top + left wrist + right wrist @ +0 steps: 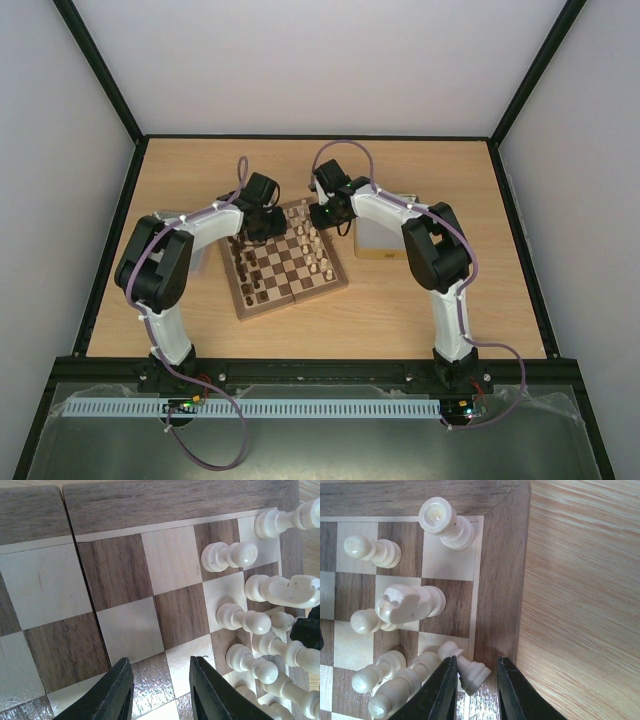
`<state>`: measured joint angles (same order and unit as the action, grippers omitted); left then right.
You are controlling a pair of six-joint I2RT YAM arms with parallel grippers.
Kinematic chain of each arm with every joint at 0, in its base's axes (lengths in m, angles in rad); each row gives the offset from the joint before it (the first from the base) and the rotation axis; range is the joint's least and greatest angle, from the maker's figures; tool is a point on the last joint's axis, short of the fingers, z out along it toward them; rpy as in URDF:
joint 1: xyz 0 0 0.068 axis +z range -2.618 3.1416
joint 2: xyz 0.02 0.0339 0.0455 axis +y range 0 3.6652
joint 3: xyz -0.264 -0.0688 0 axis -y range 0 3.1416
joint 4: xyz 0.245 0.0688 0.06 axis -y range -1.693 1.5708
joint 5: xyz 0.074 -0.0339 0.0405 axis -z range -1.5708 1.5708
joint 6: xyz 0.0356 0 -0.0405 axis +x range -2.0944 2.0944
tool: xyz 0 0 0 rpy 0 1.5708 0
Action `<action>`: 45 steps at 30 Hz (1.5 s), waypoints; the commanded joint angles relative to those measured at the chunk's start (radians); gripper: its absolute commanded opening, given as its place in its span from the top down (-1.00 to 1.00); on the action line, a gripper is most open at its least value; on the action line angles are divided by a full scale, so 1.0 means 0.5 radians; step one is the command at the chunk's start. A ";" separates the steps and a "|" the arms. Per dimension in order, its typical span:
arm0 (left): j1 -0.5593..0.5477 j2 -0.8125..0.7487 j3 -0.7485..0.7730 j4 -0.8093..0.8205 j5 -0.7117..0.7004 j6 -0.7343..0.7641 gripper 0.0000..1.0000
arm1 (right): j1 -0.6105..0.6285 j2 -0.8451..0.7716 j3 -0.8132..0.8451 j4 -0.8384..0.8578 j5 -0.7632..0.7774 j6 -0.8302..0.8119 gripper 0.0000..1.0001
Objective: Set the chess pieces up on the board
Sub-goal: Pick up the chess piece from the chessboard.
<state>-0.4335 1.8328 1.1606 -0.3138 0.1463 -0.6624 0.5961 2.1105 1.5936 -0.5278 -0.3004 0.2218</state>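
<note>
**Two claws hovering over the cream side of the chessboard**

The left claw [161, 665] is hanging with its fingers apart and nothing between them, above bare squares just beside the cream pawns [230, 556]. The chessboard [292, 300] is lying in the middle of the counter [400, 310], with dark chessmen [249, 279] lining its left side. The right claw [476, 660] is standing spread at the cream-side border, straddling a tilted cream piece [472, 674]. A gap is showing beside its right finger.

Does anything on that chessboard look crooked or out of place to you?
Yes: one pale piece between the fingers of the right gripper leans askew, its base over the brown border of the board rather than on a square. It is not gripped.
</note>
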 commanded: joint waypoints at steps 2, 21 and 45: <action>-0.012 0.024 0.053 -0.050 0.000 0.010 0.32 | 0.010 0.046 0.005 0.051 0.051 -0.062 0.60; -0.013 0.026 0.063 -0.044 0.011 0.019 0.32 | -0.022 -0.087 -0.144 0.074 0.250 0.086 0.81; -0.013 -0.099 -0.027 0.029 0.033 0.014 0.31 | -0.131 -0.303 -0.419 0.359 0.120 0.348 0.87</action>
<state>-0.4339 1.8286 1.1641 -0.3038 0.1555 -0.6609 0.5308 2.0102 1.3930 -0.3832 -0.2676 0.3649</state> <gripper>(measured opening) 0.348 0.067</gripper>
